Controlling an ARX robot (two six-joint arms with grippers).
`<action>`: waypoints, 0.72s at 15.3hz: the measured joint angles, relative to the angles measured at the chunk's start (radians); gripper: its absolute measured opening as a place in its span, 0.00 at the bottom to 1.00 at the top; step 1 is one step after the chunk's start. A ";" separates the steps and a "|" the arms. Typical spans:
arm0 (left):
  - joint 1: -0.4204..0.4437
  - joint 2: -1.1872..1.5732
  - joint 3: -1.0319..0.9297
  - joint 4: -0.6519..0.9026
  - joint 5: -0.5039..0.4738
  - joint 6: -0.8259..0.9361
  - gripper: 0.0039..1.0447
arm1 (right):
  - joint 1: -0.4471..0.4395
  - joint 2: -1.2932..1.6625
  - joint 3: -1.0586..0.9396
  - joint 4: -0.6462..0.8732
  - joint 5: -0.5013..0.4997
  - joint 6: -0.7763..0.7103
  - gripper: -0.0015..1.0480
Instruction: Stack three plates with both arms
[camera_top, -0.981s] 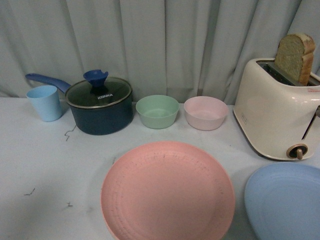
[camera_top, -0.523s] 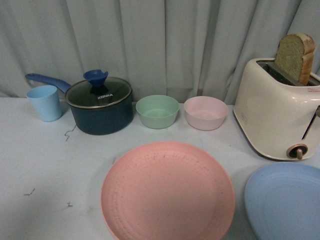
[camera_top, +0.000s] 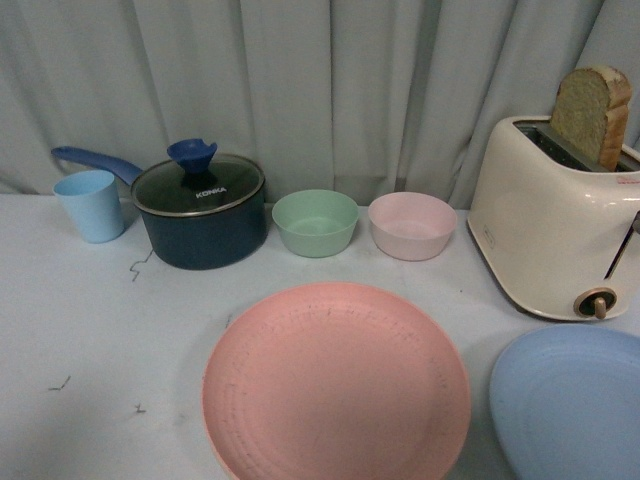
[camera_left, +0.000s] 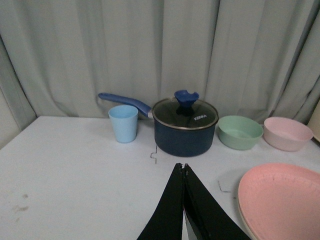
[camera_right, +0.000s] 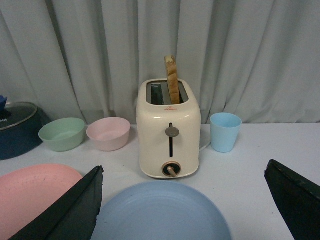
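Note:
The pink plate (camera_top: 335, 385) lies at the front middle of the table. A thin beige rim (camera_left: 239, 214) shows under its edge in the left wrist view, so the beige plate seems to lie beneath it. The light blue plate (camera_top: 570, 400) lies to its right, in front of the toaster. My left gripper (camera_left: 182, 166) is shut with nothing in it, over bare table just left of the pink plate (camera_left: 280, 200). My right gripper (camera_right: 184, 166) is wide open, its fingers on either side of the light blue plate (camera_right: 160, 212). Neither arm shows in the front view.
A cream toaster (camera_top: 555, 225) with a bread slice stands at the back right. Along the curtain sit a navy pot (camera_top: 200, 212), a green bowl (camera_top: 315, 222), a pink bowl (camera_top: 412, 226) and a blue cup (camera_top: 90, 205). Another blue cup (camera_right: 225, 132) stands right of the toaster.

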 joint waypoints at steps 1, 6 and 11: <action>0.000 0.000 0.000 0.002 0.000 0.000 0.11 | 0.000 0.000 0.000 0.001 0.000 0.000 0.94; 0.000 0.000 0.000 0.003 0.000 0.000 0.91 | -0.257 0.336 0.111 0.008 -0.364 -0.037 0.94; 0.000 0.000 0.000 0.003 0.000 0.001 0.94 | -0.348 1.098 0.287 0.479 -0.284 -0.032 0.94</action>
